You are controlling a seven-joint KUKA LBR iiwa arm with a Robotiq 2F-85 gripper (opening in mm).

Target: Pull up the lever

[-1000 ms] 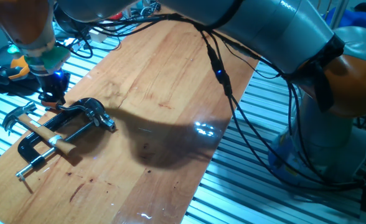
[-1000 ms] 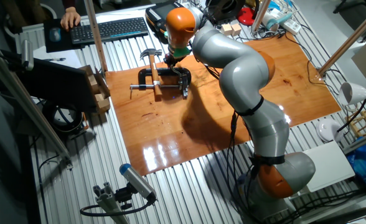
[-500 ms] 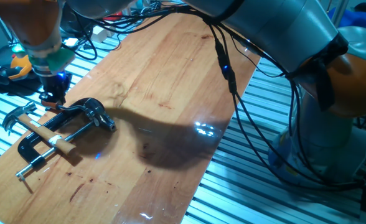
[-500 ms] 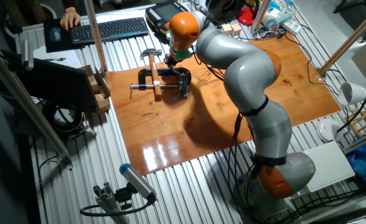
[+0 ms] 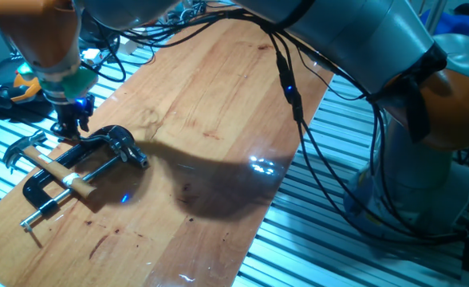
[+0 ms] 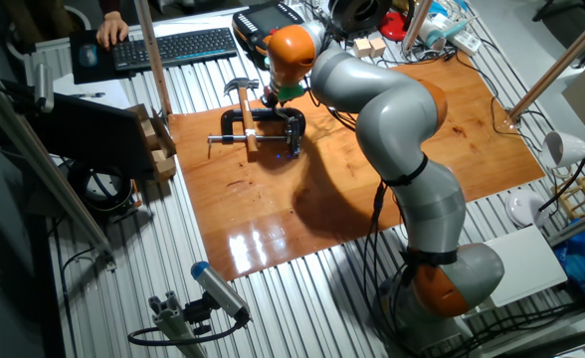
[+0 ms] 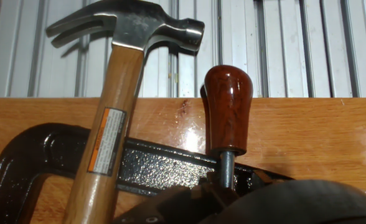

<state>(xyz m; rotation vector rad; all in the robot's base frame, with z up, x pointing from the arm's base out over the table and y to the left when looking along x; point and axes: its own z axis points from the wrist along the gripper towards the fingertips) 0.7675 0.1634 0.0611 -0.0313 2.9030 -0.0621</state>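
Observation:
The lever's reddish-brown tip (image 7: 226, 106) stands on a slim metal stem (image 7: 225, 169) in the middle of the hand view, over the black clamp frame (image 7: 152, 167). The hammer (image 7: 117, 93) lies across the clamp to the lever's left. In one fixed view my gripper (image 5: 70, 129) hangs low over the far end of the black clamp (image 5: 37, 191), left of its chrome head (image 5: 127, 146). The gripper covers the lever there. In the other fixed view the gripper (image 6: 271, 100) sits at the clamp (image 6: 265, 134). My fingers show in the first fixed view.
The hammer (image 5: 27, 151) lies over the clamp near the wooden table's (image 5: 210, 104) left corner. The clamp's silver rod (image 5: 55, 203) points to the near edge. Cables (image 5: 290, 104) hang from the arm. A keyboard (image 6: 168, 45) and wooden blocks (image 6: 370, 46) lie beyond the table.
My gripper has stayed over the clamp's far end. The clamp and hammer have not moved.

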